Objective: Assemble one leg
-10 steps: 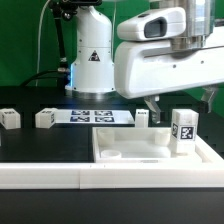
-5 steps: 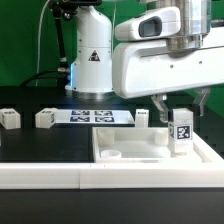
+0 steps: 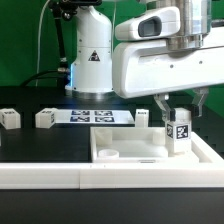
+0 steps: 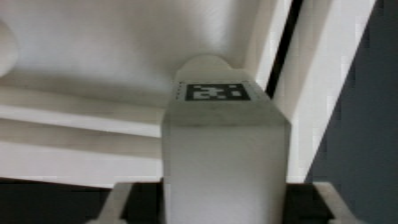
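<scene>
My gripper (image 3: 181,108) is shut on a leg (image 3: 179,131), a white post with a black-and-white tag facing the camera. It holds the leg upright over the near right corner of the large white panel (image 3: 135,145). I cannot tell whether the leg's lower end touches the panel. In the wrist view the leg (image 4: 222,150) fills the middle between my fingers (image 4: 125,205), with its tag at the far end and the panel's white surface behind it. A round socket (image 3: 112,155) shows on the panel's left side.
Two loose legs (image 3: 10,118) (image 3: 45,118) lie on the black table at the exterior view's left. Another leg (image 3: 143,118) stands just behind the panel. The marker board (image 3: 92,116) lies flat in front of the robot base. A white ledge (image 3: 60,177) runs along the front.
The gripper has closed on the leg.
</scene>
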Robot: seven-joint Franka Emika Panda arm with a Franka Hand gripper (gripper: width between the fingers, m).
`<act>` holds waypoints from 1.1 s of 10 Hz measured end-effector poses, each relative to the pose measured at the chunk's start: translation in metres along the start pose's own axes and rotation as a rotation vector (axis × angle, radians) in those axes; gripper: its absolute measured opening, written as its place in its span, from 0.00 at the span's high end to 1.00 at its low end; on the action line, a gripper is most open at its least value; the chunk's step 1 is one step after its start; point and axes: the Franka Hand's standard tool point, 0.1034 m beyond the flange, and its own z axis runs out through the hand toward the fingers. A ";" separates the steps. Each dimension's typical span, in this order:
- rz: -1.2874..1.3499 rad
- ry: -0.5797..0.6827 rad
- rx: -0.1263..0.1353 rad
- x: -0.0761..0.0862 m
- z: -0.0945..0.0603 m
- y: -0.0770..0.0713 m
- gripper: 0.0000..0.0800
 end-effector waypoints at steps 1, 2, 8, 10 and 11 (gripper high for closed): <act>0.106 0.000 0.004 0.001 0.000 -0.006 0.64; 0.202 -0.001 0.002 0.000 0.001 -0.013 0.64; 0.791 0.034 -0.034 -0.001 0.004 -0.009 0.64; 0.925 0.021 -0.040 -0.002 0.004 -0.011 0.64; 0.939 0.016 -0.040 -0.002 0.004 -0.011 0.64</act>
